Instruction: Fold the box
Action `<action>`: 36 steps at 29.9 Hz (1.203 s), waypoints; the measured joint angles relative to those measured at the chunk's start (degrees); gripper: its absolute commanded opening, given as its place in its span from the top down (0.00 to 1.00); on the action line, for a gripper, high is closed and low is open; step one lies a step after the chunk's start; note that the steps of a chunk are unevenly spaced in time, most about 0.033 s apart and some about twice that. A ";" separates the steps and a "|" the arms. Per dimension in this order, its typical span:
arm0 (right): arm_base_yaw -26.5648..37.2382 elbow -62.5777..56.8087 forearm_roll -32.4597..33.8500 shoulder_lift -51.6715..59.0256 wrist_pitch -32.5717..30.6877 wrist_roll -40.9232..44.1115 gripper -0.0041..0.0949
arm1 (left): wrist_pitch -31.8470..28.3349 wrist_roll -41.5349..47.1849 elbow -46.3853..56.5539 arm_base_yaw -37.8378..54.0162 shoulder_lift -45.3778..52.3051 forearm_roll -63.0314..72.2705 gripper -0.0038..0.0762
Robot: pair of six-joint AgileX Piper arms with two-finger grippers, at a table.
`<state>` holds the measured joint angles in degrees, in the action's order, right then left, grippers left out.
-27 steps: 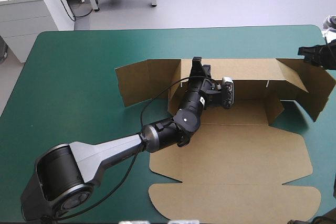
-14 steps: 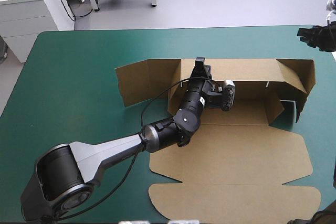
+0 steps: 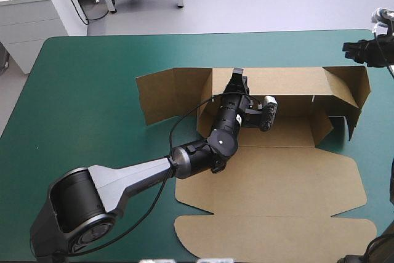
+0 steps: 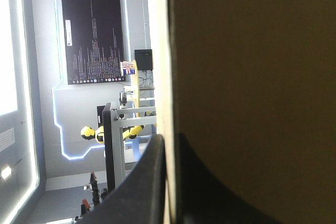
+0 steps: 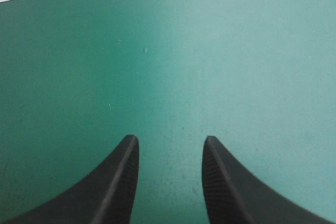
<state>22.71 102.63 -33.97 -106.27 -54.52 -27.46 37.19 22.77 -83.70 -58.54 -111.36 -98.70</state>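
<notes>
Box point(image 3: 271, 170) is laid on the table point(image 3: 86, 84), rear wall clamped in the left gripper point(image 3: 237, 80); beyond its right end the right gripper point(image 3: 354, 47) is held parted. Unsupported, its right flap may be sprung flat.

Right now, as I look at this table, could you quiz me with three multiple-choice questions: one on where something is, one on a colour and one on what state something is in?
1. Where does the left gripper hold the box?
A) its raised back wall
B) its flat front flap
C) its right side flap

2. What colour is the table cover?
A) red
B) teal-green
C) white

3. How is the right gripper?
A) shut on the box
B) open, holding nothing
C) shut on a cloth

Answers:
1 A: the high view shows it at the top edge of the standing back wall, and its own view shows board between its fingers.
2 B: the cover is teal-green all around the brown board.
3 B: its fingers stand apart with only bare cover between them.
</notes>
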 measured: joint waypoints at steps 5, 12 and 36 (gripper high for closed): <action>-0.05 0.14 0.00 -0.64 -0.34 -0.76 0.59 | 0.59 -0.85 -0.07 0.00 -0.68 -0.69 0.96; -0.05 0.21 1.25 -0.72 -3.28 -3.10 0.59 | 0.96 -0.89 -0.11 0.00 -0.88 -0.96 0.96; 0.31 -6.68 5.89 5.43 -13.95 -2.90 0.61 | 3.73 4.57 -0.18 -0.33 -0.94 -0.79 0.96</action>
<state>23.02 95.95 -28.08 -100.85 -68.48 -30.36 40.93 27.34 -83.88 -58.87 -112.29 -99.49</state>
